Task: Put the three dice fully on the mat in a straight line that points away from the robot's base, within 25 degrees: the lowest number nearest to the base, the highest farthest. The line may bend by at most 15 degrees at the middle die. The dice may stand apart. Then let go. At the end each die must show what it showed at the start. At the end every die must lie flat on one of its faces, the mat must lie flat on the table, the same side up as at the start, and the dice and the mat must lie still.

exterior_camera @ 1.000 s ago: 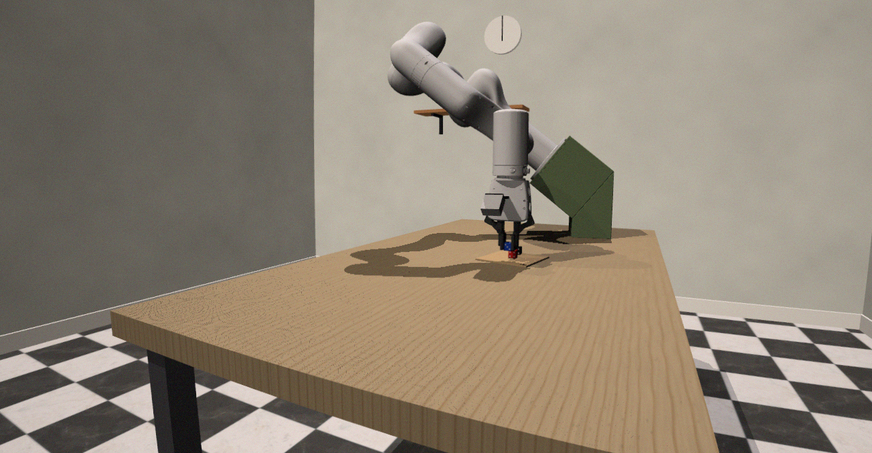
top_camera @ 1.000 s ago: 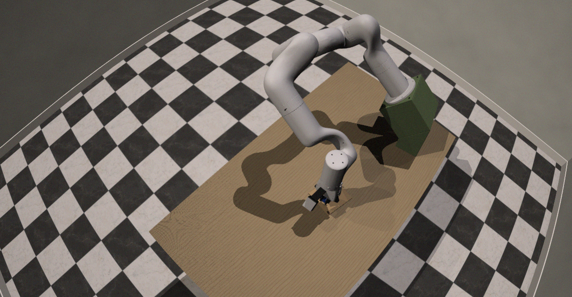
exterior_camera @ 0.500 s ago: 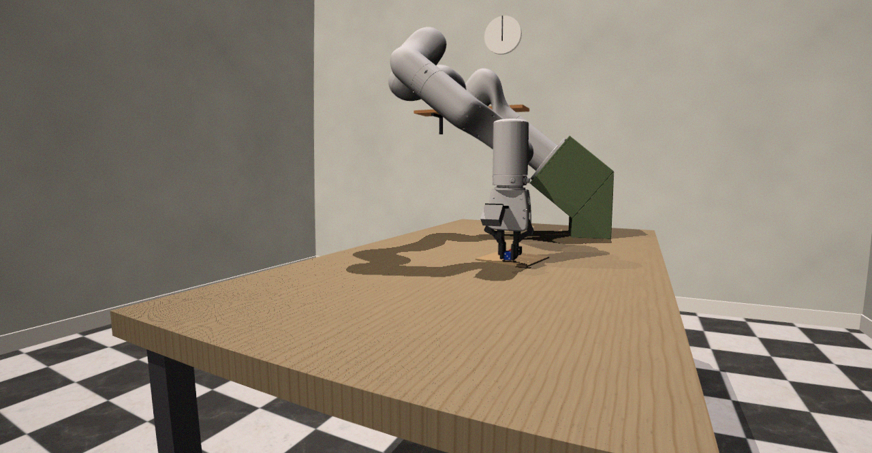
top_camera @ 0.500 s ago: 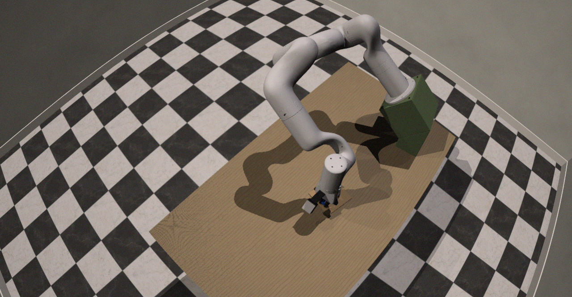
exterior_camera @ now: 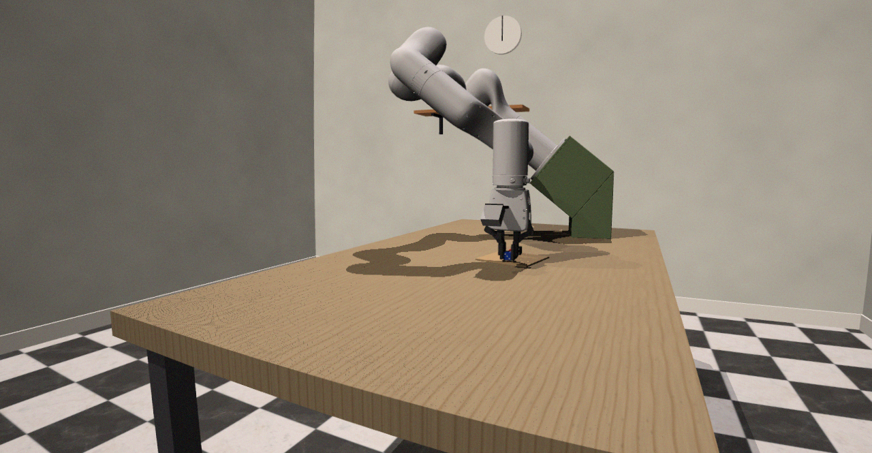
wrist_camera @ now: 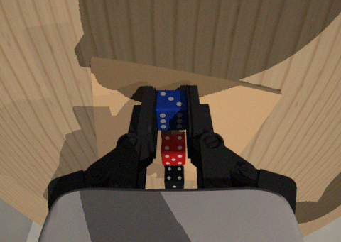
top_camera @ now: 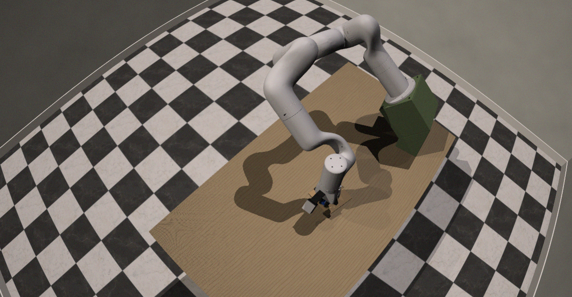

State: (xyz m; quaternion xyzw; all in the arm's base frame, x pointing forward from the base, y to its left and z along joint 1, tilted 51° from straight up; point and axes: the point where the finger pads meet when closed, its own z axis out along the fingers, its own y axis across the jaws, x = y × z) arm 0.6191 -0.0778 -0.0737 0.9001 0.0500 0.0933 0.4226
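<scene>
My gripper (wrist_camera: 171, 101) is shut on a blue die (wrist_camera: 170, 110) and holds it low over the tan mat (wrist_camera: 227, 110). In the wrist view a red die (wrist_camera: 173, 150) lies on the mat just behind the blue one, and a black die (wrist_camera: 175, 177) lies behind the red one, closer to the camera. The three stand roughly in one row. In the exterior view the blue die (exterior_camera: 506, 256) is right at the mat (exterior_camera: 513, 261); I cannot tell whether it touches. In the top view the gripper (top_camera: 324, 203) hides most of the mat and dice.
The green base block (top_camera: 410, 113) stands at the far end of the wooden table (top_camera: 288, 215). The arm's shadow falls mostly beside the mat. A small wall shelf (exterior_camera: 439, 112) and a clock (exterior_camera: 502, 34) are on the back wall.
</scene>
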